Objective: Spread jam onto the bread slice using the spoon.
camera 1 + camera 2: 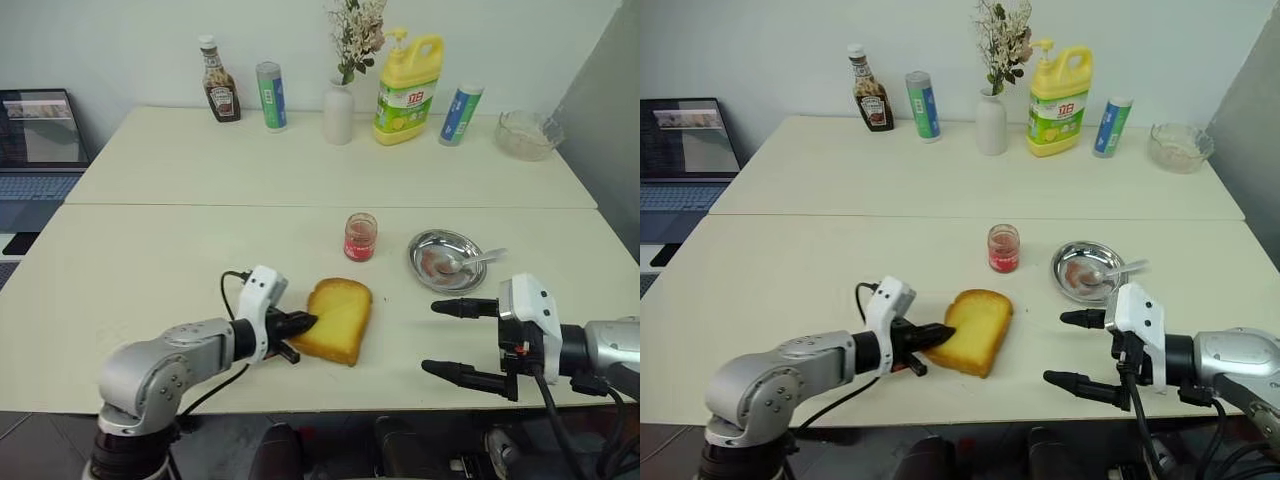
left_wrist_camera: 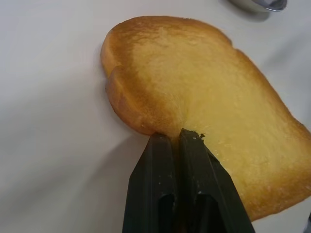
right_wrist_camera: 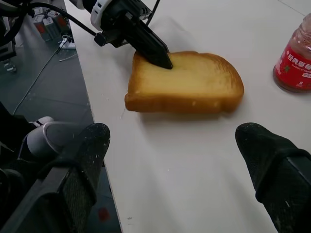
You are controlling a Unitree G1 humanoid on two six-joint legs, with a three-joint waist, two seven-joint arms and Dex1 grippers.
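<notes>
Golden-yellow bread slice (image 1: 337,318) lies flat on the surface (image 1: 150,260) — left tool (image 1: 308,322) pinched tight, tips on its crust. Right tool (image 1: 442,338) gapes wide, empty. Jam (image 1: 360,238) at one o'clock; spoon (image 1: 470,262) in the steel dish (image 1: 432,248).

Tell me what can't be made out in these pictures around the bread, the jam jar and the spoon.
- Bread slice: the left gripper is shut at its edge; whether crust is pinched between the fingers is hidden, left wrist view.
- Jam jar: cut off by the edge, right wrist view; label print too small to read.
- Spoon: its bowl blends into the steel dish; jam on it too small to tell.
</notes>
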